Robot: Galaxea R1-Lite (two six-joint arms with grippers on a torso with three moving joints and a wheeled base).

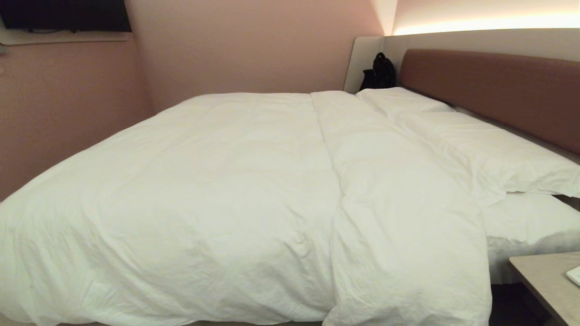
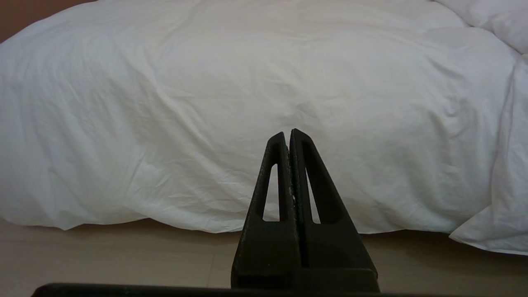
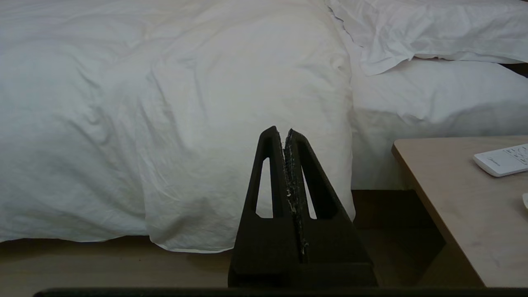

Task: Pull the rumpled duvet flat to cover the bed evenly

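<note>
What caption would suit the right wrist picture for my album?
Shut right gripper faces the white duvet draped over the bed's side, beside a wooden bedside table.

Duvet (image 1: pixel 204 194) over bed (image 1: pixel 525 226); pillows (image 1: pixel 489 149) right by headboard (image 1: pixel 498 86); bedside table (image 1: pixel 543 276) near right

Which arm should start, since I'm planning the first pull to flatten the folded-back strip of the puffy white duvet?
Probably the right: the right gripper faces the folded strip of the puffy white duvet, while the left gripper faces a smoother stretch. Both hang short of the fabric with fingers shut.
</note>
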